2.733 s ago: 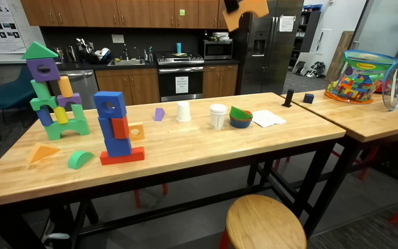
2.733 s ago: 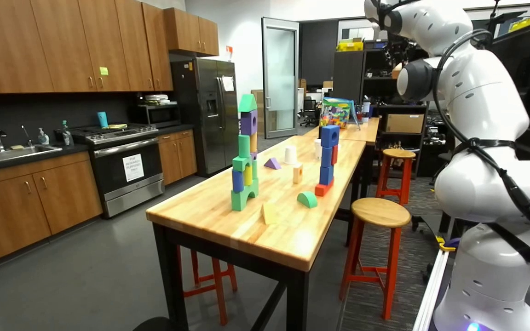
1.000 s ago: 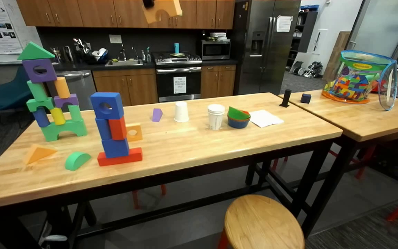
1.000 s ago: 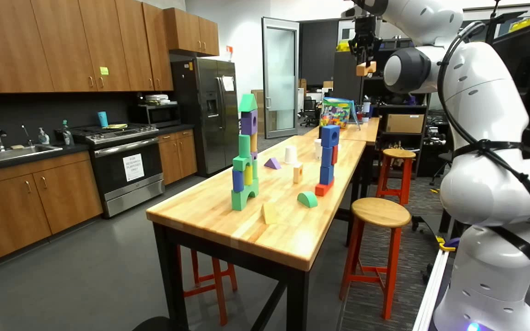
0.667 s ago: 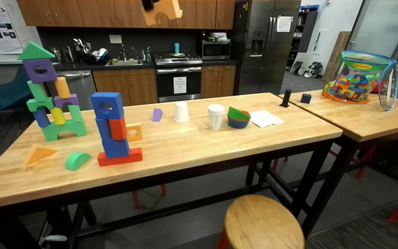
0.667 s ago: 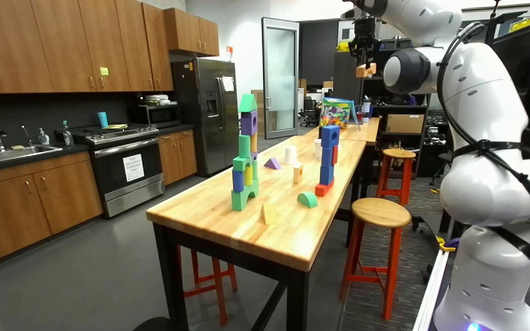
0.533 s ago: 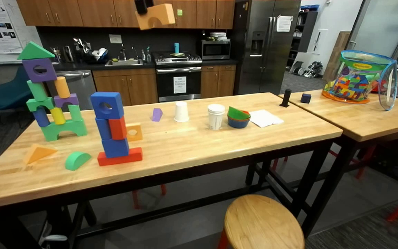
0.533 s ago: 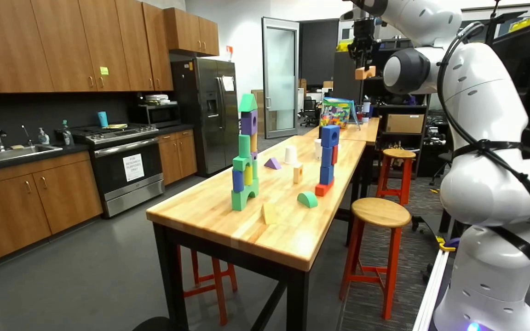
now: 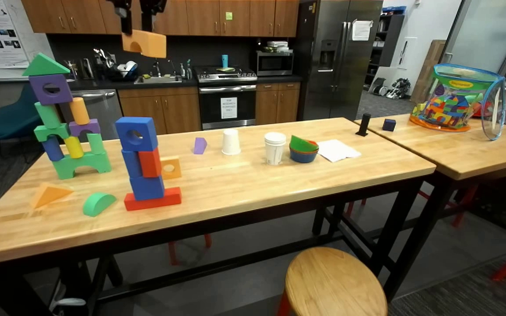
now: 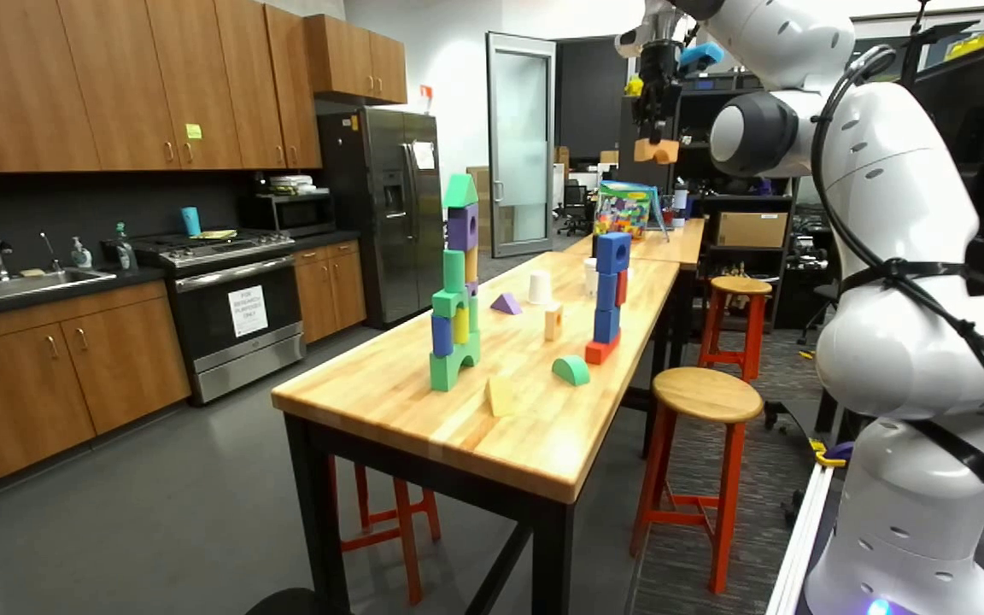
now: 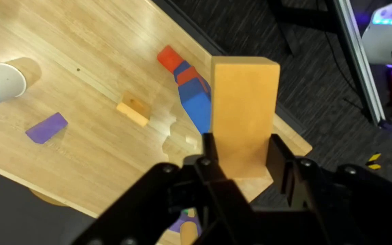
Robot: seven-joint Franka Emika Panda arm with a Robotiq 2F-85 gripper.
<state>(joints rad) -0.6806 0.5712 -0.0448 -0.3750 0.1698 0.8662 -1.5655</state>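
Observation:
My gripper [image 9: 136,30] is shut on an orange arch block [image 9: 151,44], held in the air above the table. In the wrist view, the fingertips of the gripper [image 11: 241,137] press on both sides of the orange block [image 11: 245,98], which reaches well past them. A stack of blue and red blocks [image 11: 196,103] shows beside it, lower down. That stack [image 10: 608,290] stands upright on a long red block in both exterior views. A taller mixed tower [image 9: 52,89] with a green triangle [image 9: 45,65] on top stands farther left. The held block touches neither.
Loose on the table [image 9: 235,193] lie an orange triangle [image 9: 52,195], a green half-round [image 9: 99,204], an orange holed block [image 9: 171,167] and a purple block [image 9: 200,145]. White cups [image 9: 231,141], bowls [image 9: 303,156] and paper [image 9: 337,150] stand farther right. A stool [image 9: 335,281] is in front.
The gripper has carried the orange block lower and sideways, toward the side of the block stacks, and has turned it. Blocks on the table have not moved.

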